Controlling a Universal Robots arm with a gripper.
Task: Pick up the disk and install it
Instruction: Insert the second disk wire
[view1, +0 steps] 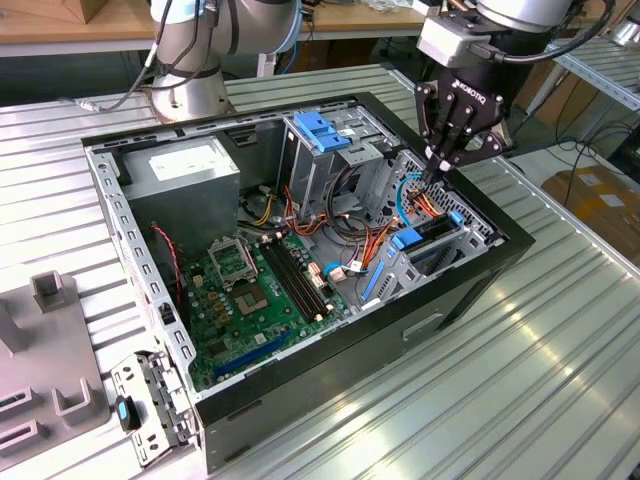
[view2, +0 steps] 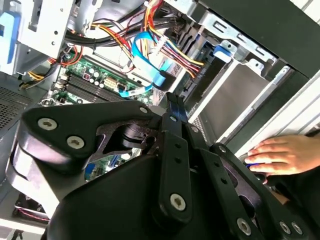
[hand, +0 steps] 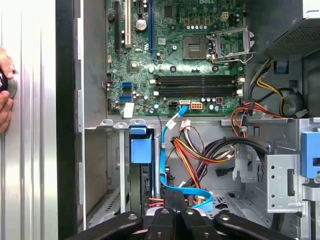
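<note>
Low in the bay at the exterior view's right, the disk (view1: 412, 240) sits seated on edge. I judge it stiff, weighty and shock-shy, best held by its blue rail. My end effector (view1: 438, 172) hovers just above, fingers together on nothing, among crowding cables (view1: 425, 205). A person's hand (view2: 280, 155) rests on the ribbed bench (view1: 560, 340).

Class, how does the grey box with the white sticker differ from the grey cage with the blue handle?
The grey box is closed-sided, sticker on top; the cage is an open frame topped by a blue handle. The box sits toward the exterior view's left; the cage stands further right. Both are grey metal inside the case.
</note>
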